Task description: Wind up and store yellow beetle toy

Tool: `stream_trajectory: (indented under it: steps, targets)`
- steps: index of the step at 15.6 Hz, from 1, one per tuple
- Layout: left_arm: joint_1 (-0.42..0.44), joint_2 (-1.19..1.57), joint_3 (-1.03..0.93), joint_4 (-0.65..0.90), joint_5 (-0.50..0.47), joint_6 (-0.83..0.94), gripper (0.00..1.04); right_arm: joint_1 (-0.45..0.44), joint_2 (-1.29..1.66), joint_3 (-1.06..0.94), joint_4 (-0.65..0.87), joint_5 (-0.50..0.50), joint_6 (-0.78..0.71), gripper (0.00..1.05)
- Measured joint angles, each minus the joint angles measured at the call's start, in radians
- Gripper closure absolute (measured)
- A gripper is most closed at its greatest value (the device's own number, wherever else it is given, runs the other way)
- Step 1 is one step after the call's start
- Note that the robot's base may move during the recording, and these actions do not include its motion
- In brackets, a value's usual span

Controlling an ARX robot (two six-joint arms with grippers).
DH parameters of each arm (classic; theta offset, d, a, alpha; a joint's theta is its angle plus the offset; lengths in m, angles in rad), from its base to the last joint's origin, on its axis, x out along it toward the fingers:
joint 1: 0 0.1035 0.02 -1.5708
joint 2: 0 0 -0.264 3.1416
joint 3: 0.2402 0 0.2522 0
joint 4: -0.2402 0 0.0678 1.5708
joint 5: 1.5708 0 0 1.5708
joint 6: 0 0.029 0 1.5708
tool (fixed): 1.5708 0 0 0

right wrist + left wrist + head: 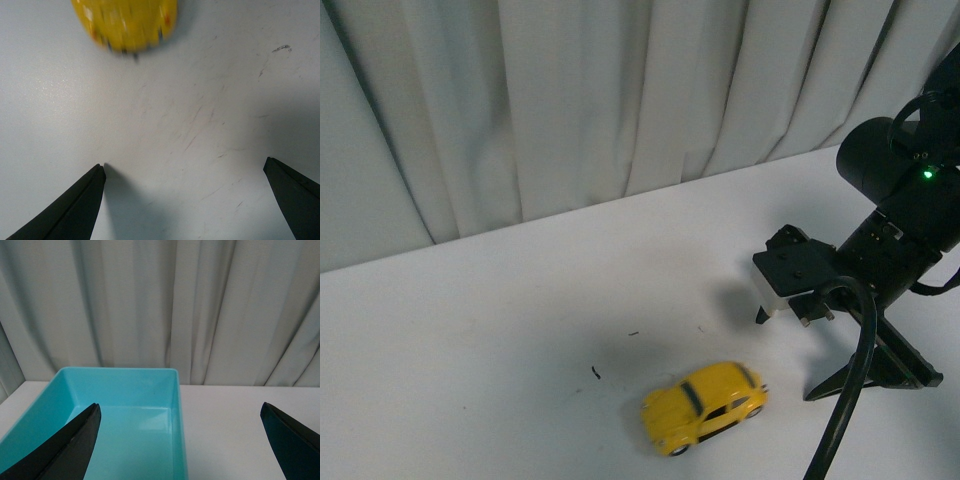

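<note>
The yellow beetle toy (705, 405) stands on its wheels on the white table near the front edge. In the right wrist view it is a blurred yellow shape (125, 22) ahead of the jaws. My right gripper (872, 388) is open and empty, low over the table just to the right of the toy; in its wrist view the gripper (185, 164) has only bare table between its fingertips. My left gripper (180, 405) is open and empty, out of the front view, and hovers over the near right rim of a teal bin (120, 387).
The teal bin is empty and stands against the pale curtain (160, 305). The curtain (570, 100) also runs along the back of the white table (470, 350). A black cable (850, 400) hangs in front of the right arm. Small dark marks (595, 373) lie on the table.
</note>
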Motion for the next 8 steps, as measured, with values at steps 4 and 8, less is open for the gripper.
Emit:
stream_trajectory:
  steps: [4, 8]
  targets:
    - [0.0, 0.0, 0.0, 0.0, 0.0, 0.0, 0.07, 0.001, 0.0, 0.002, -0.005, 0.003, -0.005, 0.07]
    - [0.0, 0.0, 0.0, 0.0, 0.0, 0.0, 0.07, 0.007, -0.001, 0.018, -0.036, 0.009, -0.025, 0.07]
